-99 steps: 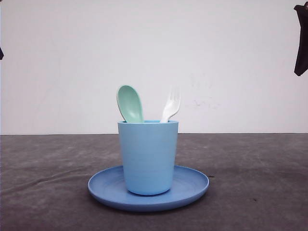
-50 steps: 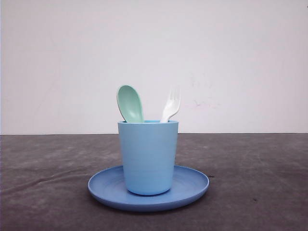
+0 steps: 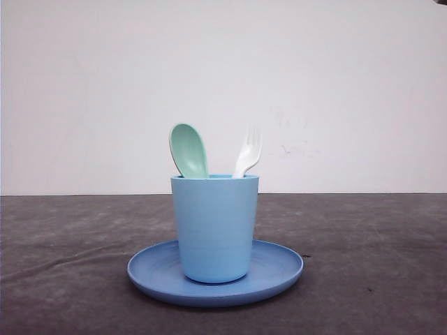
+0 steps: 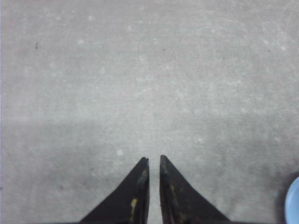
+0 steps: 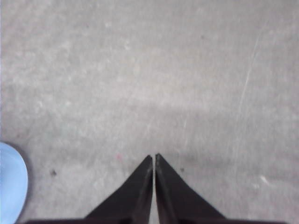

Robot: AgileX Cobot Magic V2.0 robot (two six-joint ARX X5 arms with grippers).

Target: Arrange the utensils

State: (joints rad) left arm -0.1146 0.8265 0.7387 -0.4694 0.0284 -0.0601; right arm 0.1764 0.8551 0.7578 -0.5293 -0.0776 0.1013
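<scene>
Since the frame one second earlier, cup, plate and utensils have not shifted. Task status, as judged: complete or very nearly so; the mint-green spoon (image 3: 188, 149) and the white fork (image 3: 248, 151) both stand heads-up inside the light blue cup (image 3: 214, 227), spoon on the left, fork on the right; the cup stands upright on the round blue plate (image 3: 279, 269) on the dark table (image 3: 377, 244). Left pincer (image 4: 153, 161): tips almost together with a thin slit between them, holding nothing, hanging over bare table. Right pincer (image 5: 153, 157): pressed together, empty, likewise over bare table.
</scene>
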